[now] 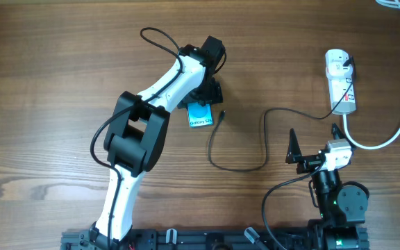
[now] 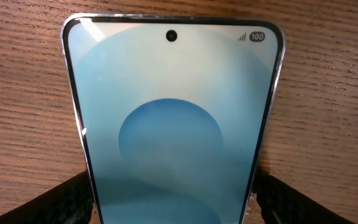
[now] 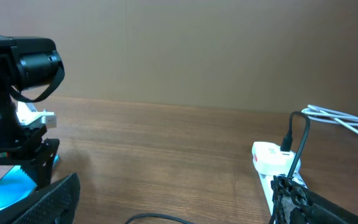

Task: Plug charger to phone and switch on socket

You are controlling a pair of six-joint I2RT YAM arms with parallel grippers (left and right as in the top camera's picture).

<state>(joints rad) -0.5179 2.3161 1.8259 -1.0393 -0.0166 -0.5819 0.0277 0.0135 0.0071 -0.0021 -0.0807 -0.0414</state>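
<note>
one arm (image 1: 172,78) outstretched, left fingers (image 2: 48,202) clamping phone (image 2: 173,124); right fingers (image 3: 48,200) spread apart

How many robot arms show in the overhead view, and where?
2. The left arm reaches up-table, left hand clasping the phone; the right arm sits folded at the near right edge, right hand open, short of the socket. No others visible.

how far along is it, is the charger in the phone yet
Done: the charger is plugged into the socket. In hand: the left gripper grips the phone by its sides. To do: the charger's tip lies loose beside the phone, not inserted; the right gripper is open and empty; whether the socket is switched on can't be told.
</note>
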